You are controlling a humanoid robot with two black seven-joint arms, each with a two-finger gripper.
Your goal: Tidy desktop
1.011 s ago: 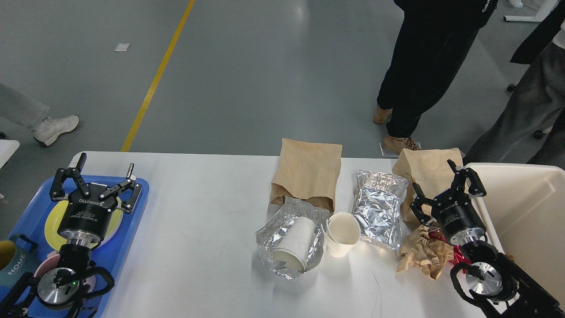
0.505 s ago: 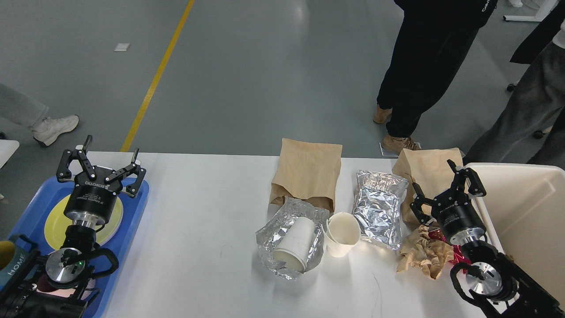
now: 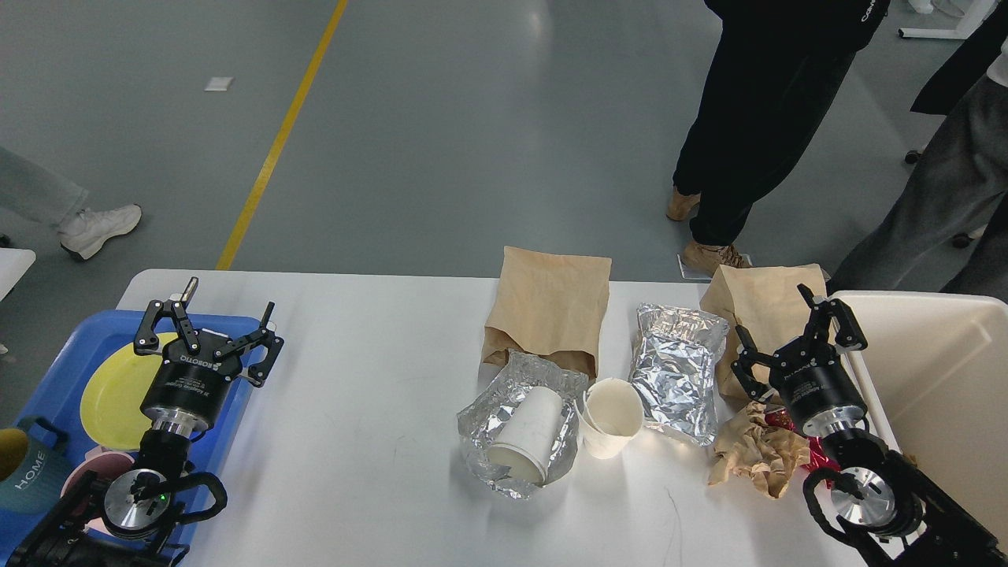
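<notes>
The white desktop (image 3: 362,409) fills the lower view. On it lie a brown paper bag (image 3: 551,303), a second brown bag (image 3: 760,303), a foil pouch (image 3: 677,370), a crumpled foil wrap (image 3: 488,429) holding a tipped white paper cup (image 3: 526,433), an upright white paper cup (image 3: 610,416) and crumpled brown paper (image 3: 756,457). My left gripper (image 3: 228,303) is open and empty over the right edge of the blue tray (image 3: 55,354). My right gripper (image 3: 776,323) is open and empty in front of the second bag, above the crumpled paper.
The blue tray holds a yellow plate (image 3: 114,390), a teal mug (image 3: 27,472) and a pink dish (image 3: 102,465). A cream bin (image 3: 937,378) stands at the right edge. People's legs (image 3: 756,126) stand beyond the far edge.
My left gripper has moved right and nearer, from over the yellow plate to the tray's right edge, still open. The right arm has not moved.
</notes>
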